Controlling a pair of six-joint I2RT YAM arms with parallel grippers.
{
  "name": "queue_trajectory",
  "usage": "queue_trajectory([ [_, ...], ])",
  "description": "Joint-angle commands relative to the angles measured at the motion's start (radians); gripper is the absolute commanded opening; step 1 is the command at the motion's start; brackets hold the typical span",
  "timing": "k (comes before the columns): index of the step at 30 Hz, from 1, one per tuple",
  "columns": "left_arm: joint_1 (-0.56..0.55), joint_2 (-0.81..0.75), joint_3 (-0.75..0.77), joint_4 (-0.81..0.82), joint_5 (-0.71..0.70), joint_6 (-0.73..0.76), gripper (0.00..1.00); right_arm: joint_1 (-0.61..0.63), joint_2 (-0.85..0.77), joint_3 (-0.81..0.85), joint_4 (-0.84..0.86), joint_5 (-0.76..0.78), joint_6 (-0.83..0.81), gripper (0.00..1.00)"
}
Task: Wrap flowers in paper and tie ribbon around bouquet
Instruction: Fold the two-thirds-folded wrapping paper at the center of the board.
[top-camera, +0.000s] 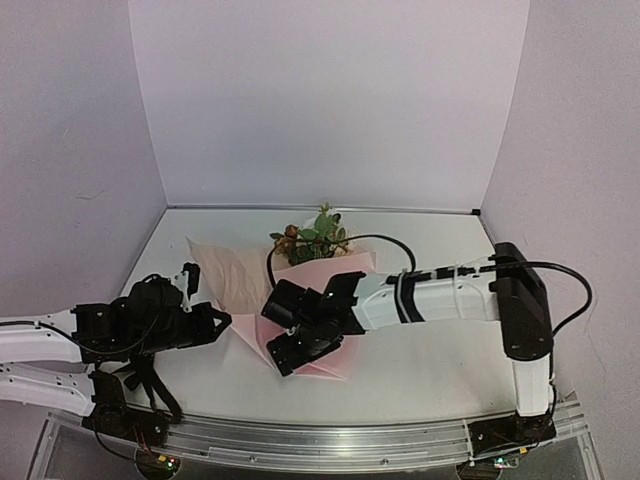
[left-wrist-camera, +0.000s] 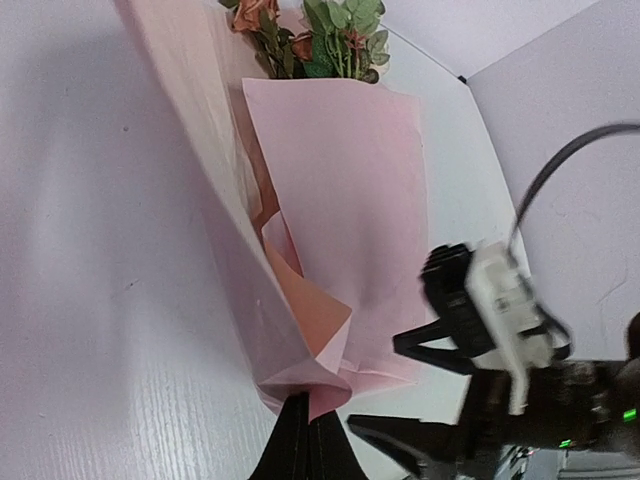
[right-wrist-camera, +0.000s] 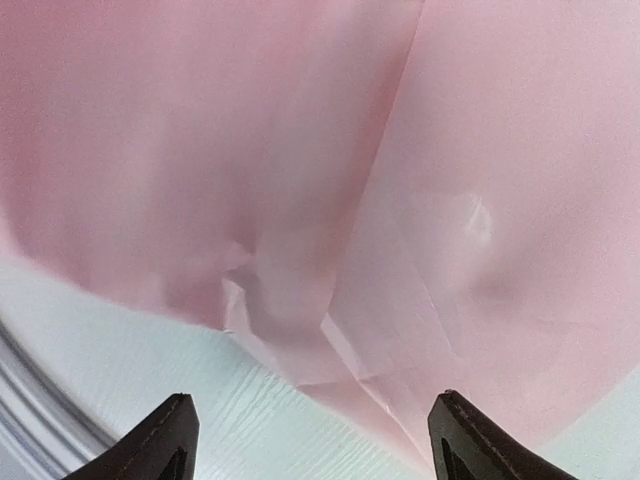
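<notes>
The left hand (left-wrist-camera: 303, 415) pinches the paper (left-wrist-camera: 340, 200) tip; the right hand (right-wrist-camera: 312, 398) hangs open above it. Only the top and left wrist views show the flowers (left-wrist-camera: 330, 35).

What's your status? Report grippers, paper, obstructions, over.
Left gripper shut on paper, near corner. Right gripper open over folded paper. Flowers partly wrapped, heads showing. Black ribbon on table, front left; nothing blocking.

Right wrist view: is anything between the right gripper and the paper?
Nothing visible. The right gripper is open directly over the folded paper, with the paper and table showing beside its fingertips.
</notes>
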Motion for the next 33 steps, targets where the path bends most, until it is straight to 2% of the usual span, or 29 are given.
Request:
queue_trajectory([
  [1,0.002,0.074,0.112,0.065,0.068,0.169,0.00,-0.011,-0.193,-0.087,0.010,0.012,-0.013,0.81],
  [6,0.002,0.181,0.194,0.064,0.143,0.255,0.00,-0.067,-0.354,-0.316,0.029,0.098,0.078,0.74],
  [10,0.002,0.264,0.261,0.061,0.203,0.321,0.00,-0.166,-0.461,-0.598,0.230,0.021,0.210,0.68],
  [14,0.000,0.367,0.336,0.051,0.254,0.373,0.00,-0.239,-0.475,-0.752,0.413,-0.061,0.286,0.63],
  [24,-0.002,0.595,0.521,0.065,0.382,0.452,0.00,-0.256,-0.343,-0.788,0.605,-0.125,0.401,0.46],
  [33,-0.015,0.753,0.628,0.107,0.468,0.466,0.00,-0.256,-0.277,-0.763,0.621,-0.130,0.428,0.44],
])
